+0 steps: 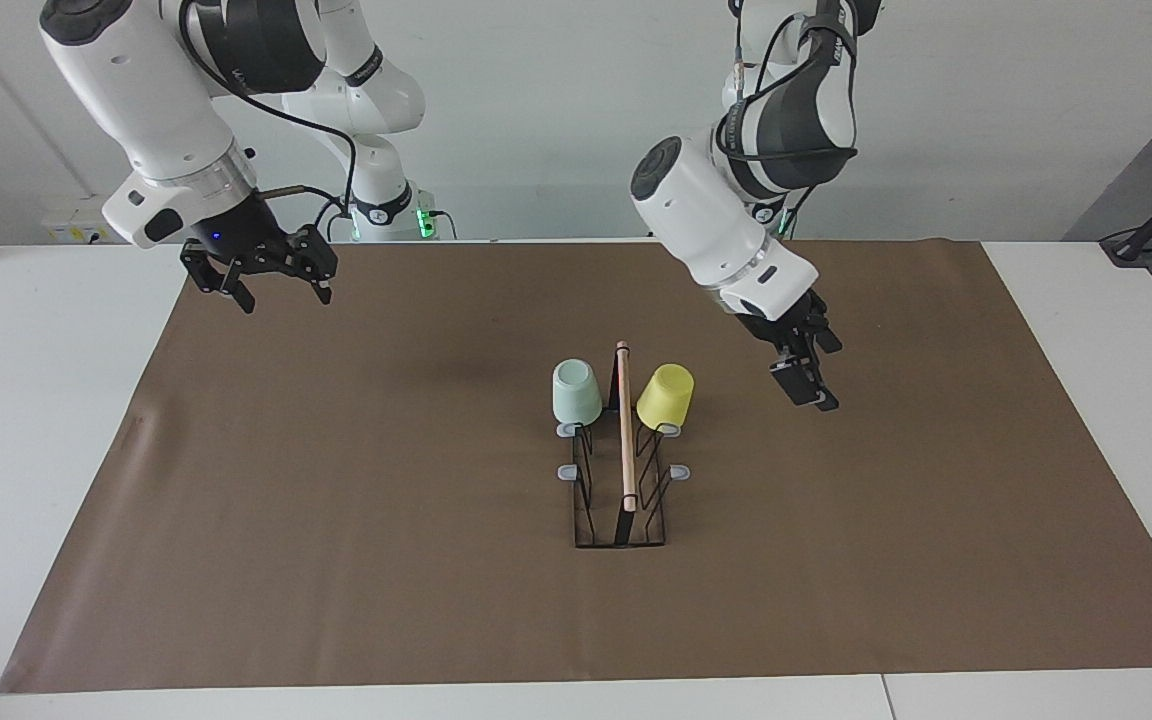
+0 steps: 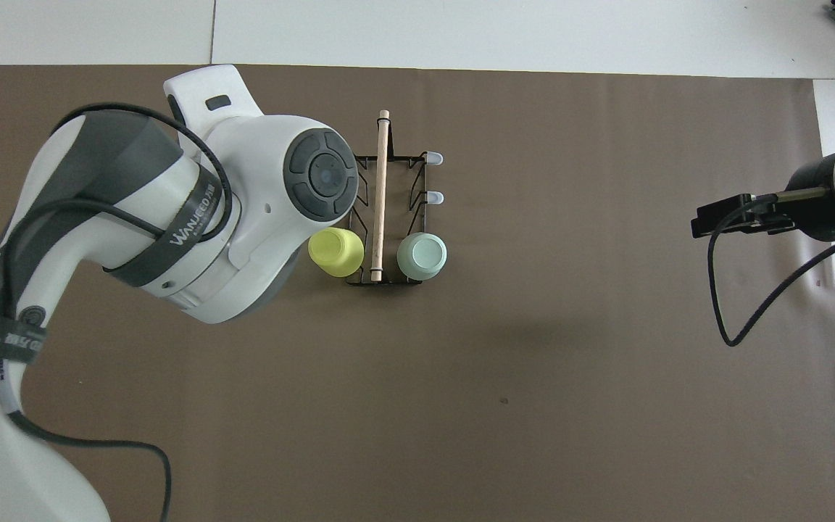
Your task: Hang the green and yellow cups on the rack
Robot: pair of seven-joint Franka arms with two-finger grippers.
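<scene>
The black wire rack [image 1: 625,440] with a wooden rod along its top stands mid-table; it also shows in the overhead view [image 2: 381,181]. The mint green cup [image 1: 576,391] [image 2: 422,256] hangs upside down on the prong at the rack's end nearest the robots, on the right arm's side. The yellow cup [image 1: 665,396] [image 2: 335,251] hangs tilted on the matching prong on the left arm's side. My left gripper [image 1: 806,385] is open and empty, in the air beside the yellow cup and apart from it; its arm hides it in the overhead view. My right gripper [image 1: 278,290] [image 2: 711,221] is open and empty, waiting above the mat's edge at its own end.
A brown mat [image 1: 336,520] covers most of the white table [image 1: 46,400]. Grey-tipped bare prongs [image 1: 567,472] [image 1: 679,471] stick out of the rack farther from the robots than the cups. The left arm's elbow [image 2: 243,210] hangs over the mat beside the rack.
</scene>
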